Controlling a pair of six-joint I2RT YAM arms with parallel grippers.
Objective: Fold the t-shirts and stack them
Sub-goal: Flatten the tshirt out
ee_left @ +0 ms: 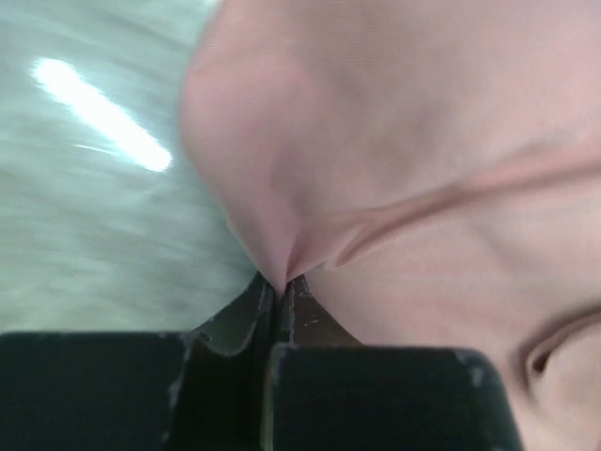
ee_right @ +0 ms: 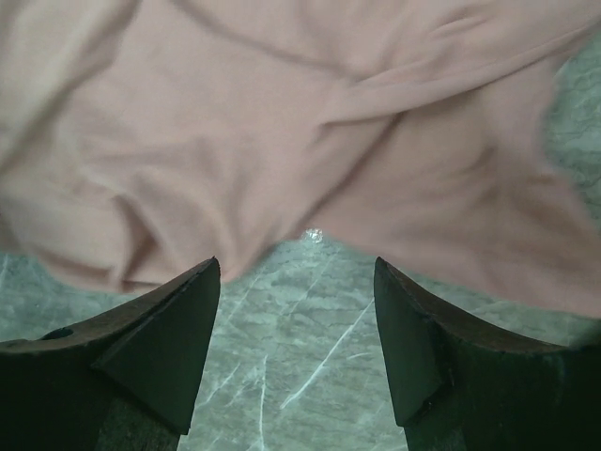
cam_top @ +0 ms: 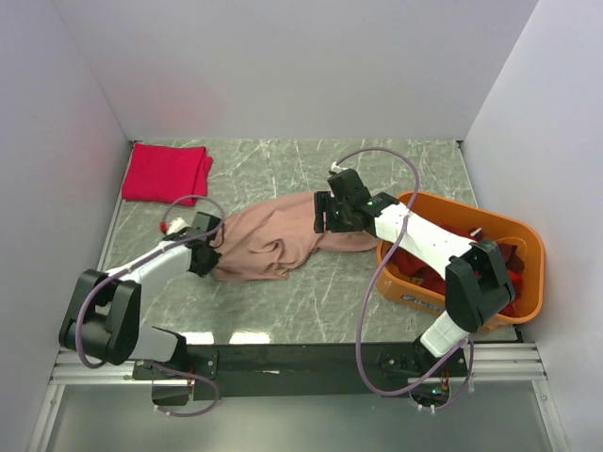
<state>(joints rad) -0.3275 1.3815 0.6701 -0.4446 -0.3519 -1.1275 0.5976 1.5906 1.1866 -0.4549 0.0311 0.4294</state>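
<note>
A dusty-pink t-shirt [cam_top: 278, 237] lies crumpled in the middle of the table. My left gripper [cam_top: 215, 247] is at its left end, shut on a pinch of the pink cloth [ee_left: 376, 141], which rises in a fold from between the fingertips [ee_left: 281, 287]. My right gripper [cam_top: 322, 215] hovers over the shirt's right end, open, with bare table between its fingers [ee_right: 188, 319] and the pink t-shirt's [ee_right: 310, 122] edge just ahead. A crimson-pink t-shirt [cam_top: 165, 173] lies folded at the back left. Dark red t-shirts [cam_top: 421, 265] fill the orange tub.
The orange plastic tub [cam_top: 523, 237] stands at the right edge of the green marble table [cam_top: 330, 292], under the right arm. White walls close in the back and both sides.
</note>
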